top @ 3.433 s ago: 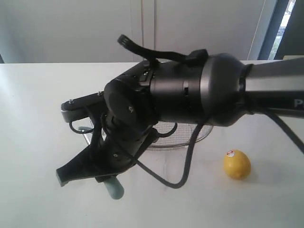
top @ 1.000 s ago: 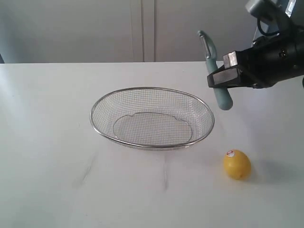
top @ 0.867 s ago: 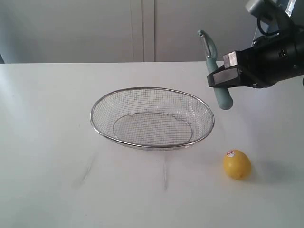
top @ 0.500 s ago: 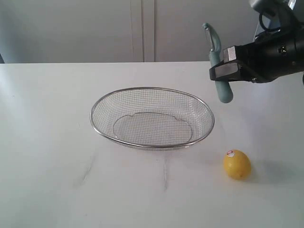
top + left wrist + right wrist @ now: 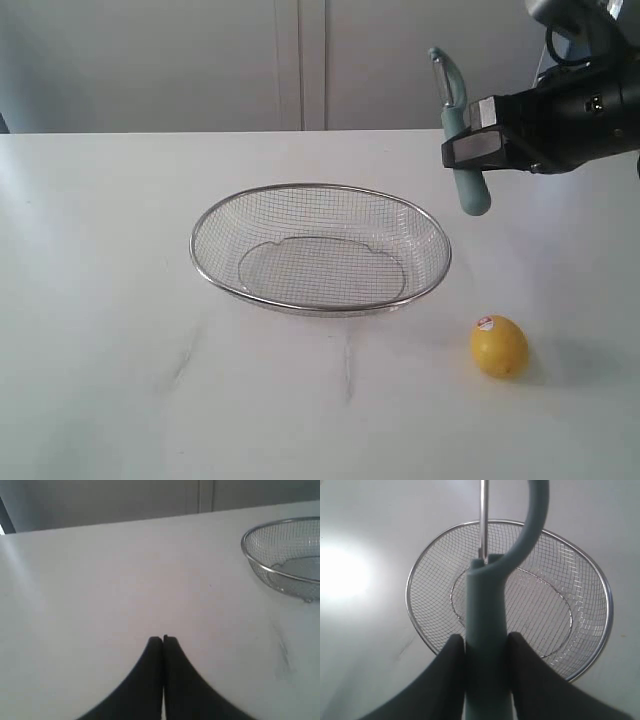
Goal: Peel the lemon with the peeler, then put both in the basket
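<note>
Showing lemon, red-white sticker, lettering perhaps, unreadable

White table, grey panelled wall

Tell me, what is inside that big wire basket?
Nothing: the basket is empty, its mesh floor bare. The lemon lies outside it on the table; the right gripper holds the peeler in the air. In the right wrist view its handle covers a strip of mesh.

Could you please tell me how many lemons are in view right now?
1. The lemon lies on the table, apart from the wire mesh basket, toward the right of the exterior view. The basket holds nothing, so none seems hidden.
</note>
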